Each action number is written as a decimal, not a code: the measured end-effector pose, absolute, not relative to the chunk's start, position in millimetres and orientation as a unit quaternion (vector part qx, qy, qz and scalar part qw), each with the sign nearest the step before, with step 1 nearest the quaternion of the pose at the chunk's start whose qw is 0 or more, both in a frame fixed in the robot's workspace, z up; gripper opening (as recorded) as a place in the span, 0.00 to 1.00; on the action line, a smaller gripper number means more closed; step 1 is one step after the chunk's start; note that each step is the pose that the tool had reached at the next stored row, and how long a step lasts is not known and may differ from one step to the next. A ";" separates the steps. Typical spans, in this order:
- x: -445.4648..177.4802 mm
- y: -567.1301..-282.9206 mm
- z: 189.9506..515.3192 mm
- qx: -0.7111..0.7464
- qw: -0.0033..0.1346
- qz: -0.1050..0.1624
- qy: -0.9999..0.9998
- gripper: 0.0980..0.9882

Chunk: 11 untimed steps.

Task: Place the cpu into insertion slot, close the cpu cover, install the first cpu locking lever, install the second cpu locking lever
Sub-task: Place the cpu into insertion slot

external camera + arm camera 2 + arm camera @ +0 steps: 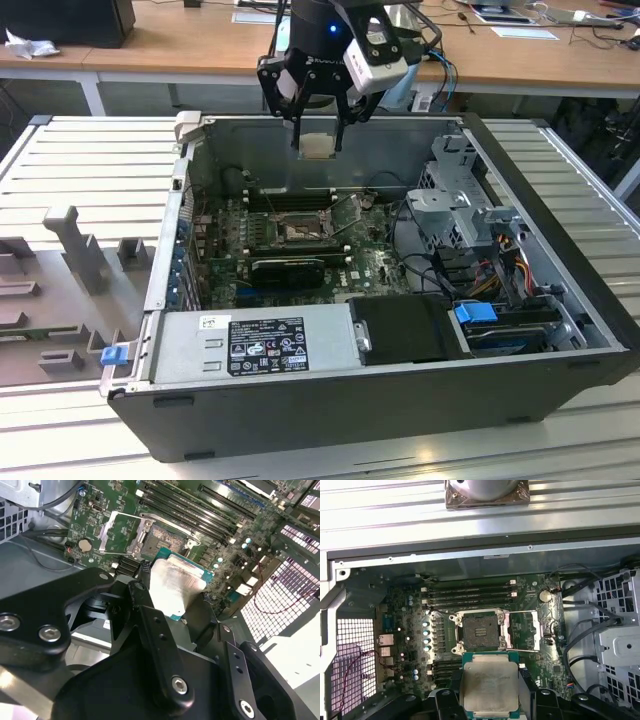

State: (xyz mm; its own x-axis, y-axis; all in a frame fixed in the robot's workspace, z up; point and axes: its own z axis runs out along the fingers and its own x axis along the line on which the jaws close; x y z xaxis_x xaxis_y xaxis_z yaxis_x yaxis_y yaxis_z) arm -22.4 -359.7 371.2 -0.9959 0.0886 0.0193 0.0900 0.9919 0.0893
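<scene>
Note the black and grey sheet-metal case (330, 400), lying open, with the green circuit board (402, 610) on its floor. The black gripper (318, 140) hangs above. The cpu cover (536, 630), a thin silvery frame, lies swung open beside the dark-centred insertion slot (480, 630). The fingers clamp the cpu (490, 687), a flat square chip with a matte silver face, well above the slot.

Ribbed pale-grey metal tabletop (90, 160) of long parallel slats, open dark computer case (330, 400) lying on its side directly on it, grey fixture plate (50, 300) with upright blocks on the slats at the exterior view's left, just beside the case
</scene>
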 end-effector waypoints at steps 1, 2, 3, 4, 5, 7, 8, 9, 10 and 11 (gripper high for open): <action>-22.4 -359.7 371.2 -0.047 0.008 -0.045 -0.998 0.48; -22.4 -359.7 371.1 -0.049 0.007 -0.045 -0.998 0.48; -22.4 -359.7 371.1 -0.051 0.007 -0.045 -0.998 0.48; -22.4 -359.7 371.1 -0.052 0.007 -0.045 -0.998 0.48; -22.4 -359.7 371.1 -0.054 0.007 -0.045 -0.997 0.48; -22.4 -359.7 371.0 -0.058 0.007 -0.045 -0.997 0.48; -22.4 -359.7 371.0 -0.059 0.007 -0.045 -0.997 0.48; -22.4 -359.7 370.9 -0.061 0.007 -0.045 -0.997 0.48; -22.4 -359.7 370.9 -0.064 0.007 -0.045 -0.997 0.48; -22.4 -359.7 370.9 -0.066 0.007 -0.045 -0.997 0.48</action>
State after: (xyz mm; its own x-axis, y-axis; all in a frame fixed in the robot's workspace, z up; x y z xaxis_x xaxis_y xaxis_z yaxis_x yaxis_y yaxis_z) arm -22.4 -359.7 370.9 -0.9911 0.1317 0.0193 0.1329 0.9871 0.0892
